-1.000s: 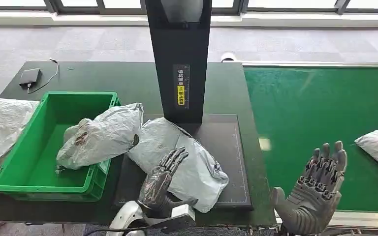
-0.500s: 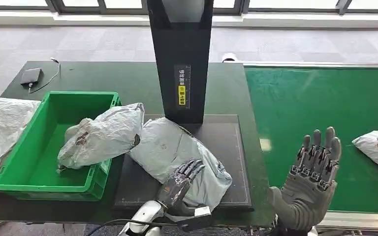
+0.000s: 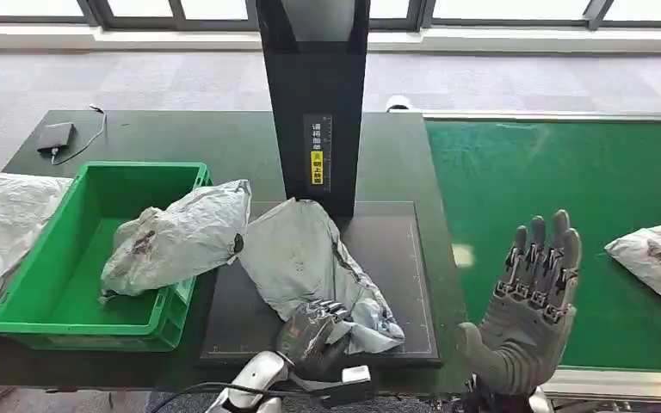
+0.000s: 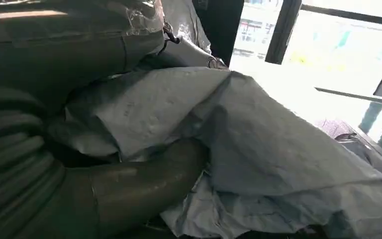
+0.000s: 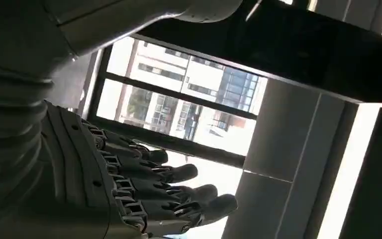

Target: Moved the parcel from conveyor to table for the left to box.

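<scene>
A crumpled grey parcel [image 3: 305, 254] lies on the black mat [image 3: 396, 258] of the dark table, in front of the black scanner post [image 3: 314, 103]. My left hand [image 3: 314, 331] grips its near edge with fingers curled in. In the left wrist view the thumb [image 4: 144, 174] sits tucked under a fold of the parcel [image 4: 258, 139]. My right hand [image 3: 529, 310] is held up open, fingers straight and together, over the near edge of the green conveyor [image 3: 551, 181]. Its spread fingers [image 5: 174, 174] hold nothing. Another grey parcel [image 3: 658, 262] lies on the conveyor to the right of that hand.
A green box [image 3: 52, 284] stands left of the mat with a grey parcel [image 3: 176, 237] draped over its right rim. More grey bags [image 3: 4, 224] lie at the far left. A small black device [image 3: 54, 136] with a cable sits at the table's back left.
My left hand came down onto the near edge of the parcel and curled its fingers on it. The parcel bunched up. My right hand rose and the conveyor parcel crept left.
</scene>
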Controlling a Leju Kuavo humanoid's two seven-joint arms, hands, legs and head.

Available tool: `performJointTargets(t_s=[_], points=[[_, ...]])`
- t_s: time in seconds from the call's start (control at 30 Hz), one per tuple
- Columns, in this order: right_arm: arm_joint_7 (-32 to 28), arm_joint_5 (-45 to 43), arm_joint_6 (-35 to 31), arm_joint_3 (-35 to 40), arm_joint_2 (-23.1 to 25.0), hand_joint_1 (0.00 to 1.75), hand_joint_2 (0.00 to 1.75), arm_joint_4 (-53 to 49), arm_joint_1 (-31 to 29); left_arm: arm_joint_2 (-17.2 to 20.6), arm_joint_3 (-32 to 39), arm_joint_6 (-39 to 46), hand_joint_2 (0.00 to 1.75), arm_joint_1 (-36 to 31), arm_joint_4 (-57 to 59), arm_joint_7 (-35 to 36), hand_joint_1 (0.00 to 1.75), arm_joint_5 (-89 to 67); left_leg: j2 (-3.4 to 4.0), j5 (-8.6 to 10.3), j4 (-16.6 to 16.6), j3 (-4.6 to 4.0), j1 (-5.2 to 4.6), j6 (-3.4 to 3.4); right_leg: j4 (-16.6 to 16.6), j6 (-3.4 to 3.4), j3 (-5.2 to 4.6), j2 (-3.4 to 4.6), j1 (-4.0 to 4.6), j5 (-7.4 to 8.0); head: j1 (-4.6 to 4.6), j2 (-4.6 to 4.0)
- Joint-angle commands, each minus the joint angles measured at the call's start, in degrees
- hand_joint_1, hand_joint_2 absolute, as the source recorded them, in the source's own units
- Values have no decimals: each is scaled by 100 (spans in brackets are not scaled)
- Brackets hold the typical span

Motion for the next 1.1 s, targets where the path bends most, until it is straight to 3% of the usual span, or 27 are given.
performJointTargets(t_s=[0.03,0.13,0.27,0.33,0.73,0.77,0.87,0.97,1.07,1.1], points=[[13,28,171,-586,284,0,175,-224,9,-167,346,-196,175,10,93,26,175,-84,-4,5,-10,2,0,-2,-9,-7,-3,-7,1,4,0,2],[13,32,169,-617,342,0,175,-402,120,-172,415,288,175,209,-593,-17,175,-278,-6,7,-2,4,3,-4,-4,-7,2,-5,4,3,0,2],[13,16,266,-606,397,0,175,-364,58,12,449,592,175,1188,-3479,-301,175,-122,12,2,7,-18,1,-6,7,-6,-24,14,2,2,0,2],[13,23,255,-604,399,0,175,-340,37,60,437,422,175,1282,-3759,-239,175,-141,35,-1,6,-34,4,-7,7,-9,-50,35,5,8,0,2],[13,10,242,-594,383,0,175,-334,38,16,474,498,175,1242,-3518,-299,175,-133,11,7,-9,-33,0,-5,-3,-7,-39,11,1,5,0,0],[13,-5,262,-590,383,0,175,-336,37,-19,517,847,175,1255,-3573,-425,175,-136,13,7,-10,-34,3,-5,-8,-8,-40,12,4,7,0,0],[13,-22,335,-643,424,0,175,-280,-26,156,457,1474,175,1908,-5281,-999,175,409,21,2,-6,-39,3,-5,-3,-8,-47,21,4,5,0,2],[13,-39,262,-813,504,0,175,-433,107,263,464,1768,175,2322,-6238,-1331,175,489,47,-10,3,-43,4,-8,8,-11,-58,48,6,1,0,2],[13,-128,148,-943,512,0,175,-651,305,-62,893,1768,175,2444,-6700,-2293,175,1131,13,-7,0,-42,5,-9,5,-11,-53,16,6,-7,0,2],[13,-128,124,-954,508,0,175,-672,327,-108,979,1768,175,2415,-6869,-2328,175,1109,7,-6,-4,-39,6,-9,1,-13,-48,10,8,-9,0,2]])
